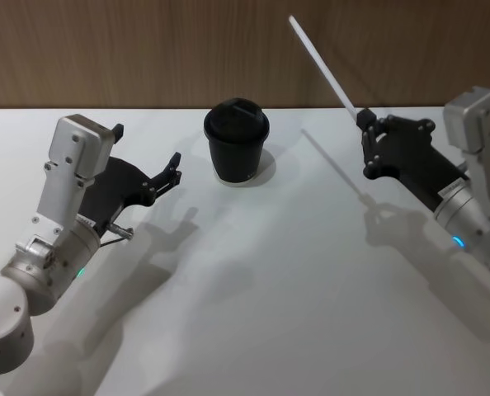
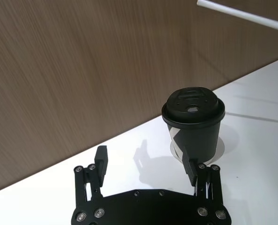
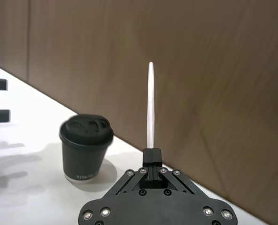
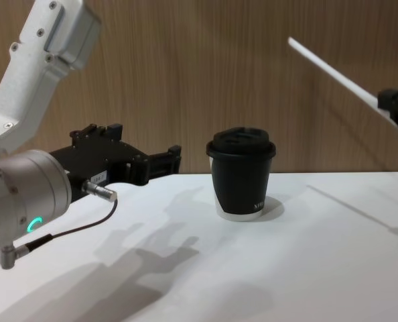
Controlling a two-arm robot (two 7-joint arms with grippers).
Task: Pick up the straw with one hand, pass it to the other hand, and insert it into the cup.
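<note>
Right black gripper (image 1: 365,118), right edge, pinches thin white straw (image 1: 323,66) aloft for my hand-off; left black gripper (image 1: 146,148) gapes wide, centre left.

White table (image 1: 270,313) — brown wooden wall (image 1: 146,49) behind

Backed by a brown wood-grain wall (image 1: 146,49), matte, with fine streaks running across the panels. Joined at a thin vertical seam (image 3: 29,47), plain in the right wrist view. Fronted by a smooth white table (image 1: 270,289), meeting the wall along one straight edge at the back. Lit softly and evenly; marked with pale grey shadows (image 4: 152,258) spread loose-edged over the white top.
</note>
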